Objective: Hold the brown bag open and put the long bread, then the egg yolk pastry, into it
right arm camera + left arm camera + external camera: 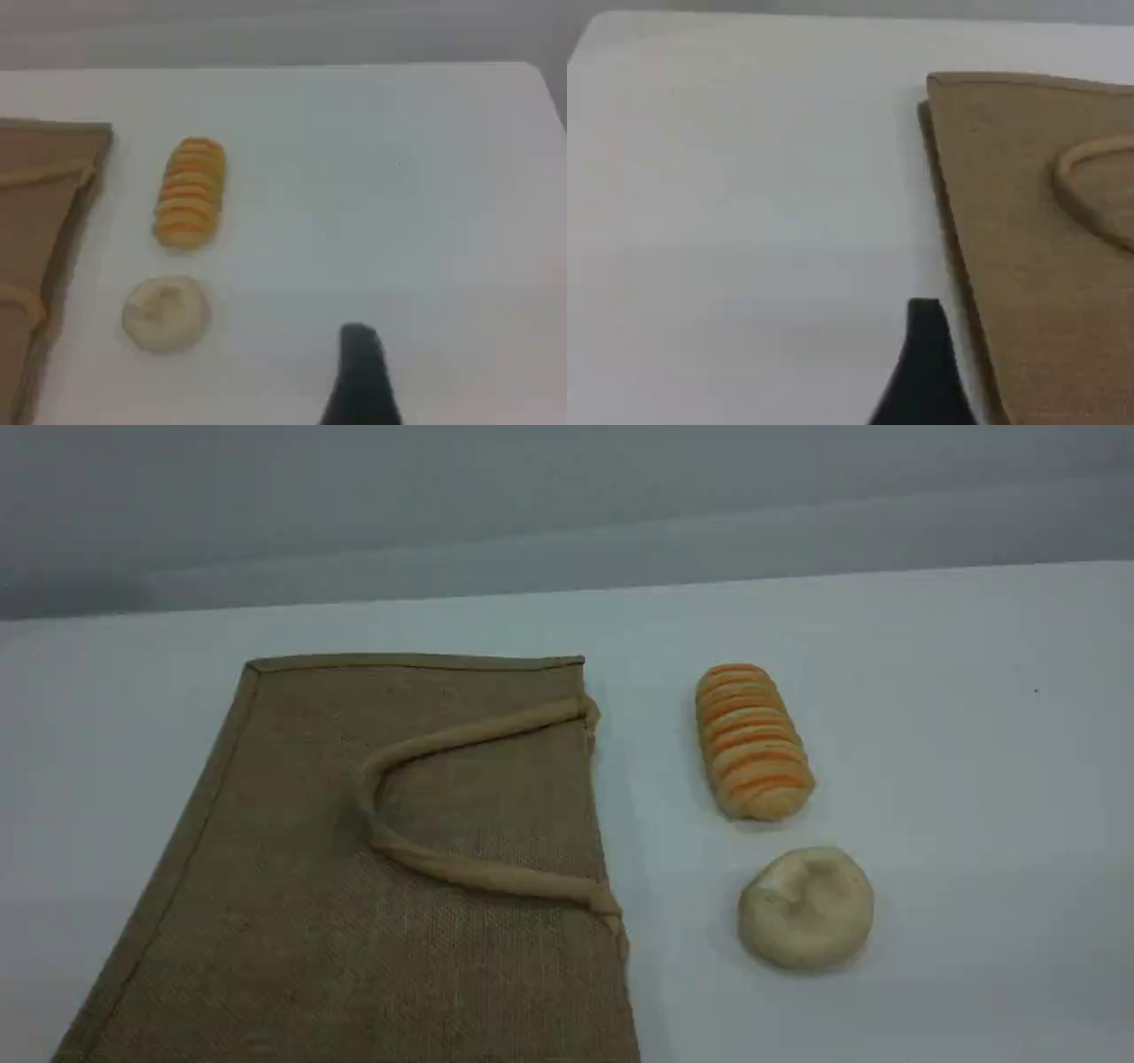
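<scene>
Left wrist view: bag [1028,221] lies flat just right of my wide-open left fingertip [926,372]; right one, bread-side, can't tell.

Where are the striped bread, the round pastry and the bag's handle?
Long bread [753,742], scene view, middle ridges.
Pastry [806,908], scene view, dented top.
Handle [461,735], scene view, upper strand of the loop.

The brown bag [399,868] runs off the bottom edge of the scene view, so I cannot see its lower part. In my left wrist view it is cut at the right and bottom edges, its handle [1090,195] only partly shown. My right wrist view clips it at the left. Of each of my pincers only one dark fingertip [926,372] shows, blurred
</scene>
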